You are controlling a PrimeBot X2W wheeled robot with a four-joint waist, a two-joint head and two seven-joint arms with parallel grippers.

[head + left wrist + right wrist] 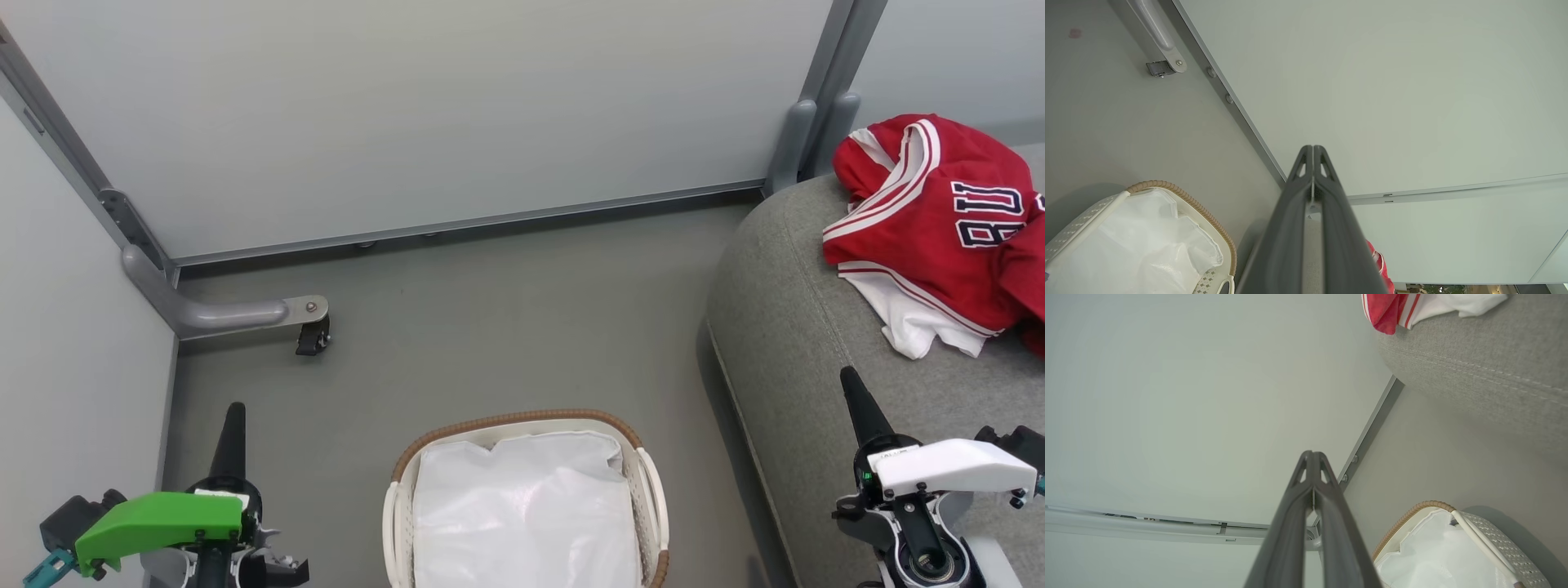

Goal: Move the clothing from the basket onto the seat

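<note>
Clothing [939,212] on seat [784,343], ahead of nearer right gripper [853,388]; basket [506,420] apparently liner [522,506] only; it and left gripper [234,416] closed, empty.

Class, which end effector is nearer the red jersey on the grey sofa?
Right. The right end effector is at the sofa, below the jersey in the head view; the left end effector is on the basket's far side.

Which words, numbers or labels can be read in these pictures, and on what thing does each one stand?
"BU": dark letters with white edges, turned sideways, on the red jersey that lies on the seat; the rest is cut off at the edge of the head view.
Small pale label at the base of the right gripper: too small to read.
The basket: no text to see.
</note>
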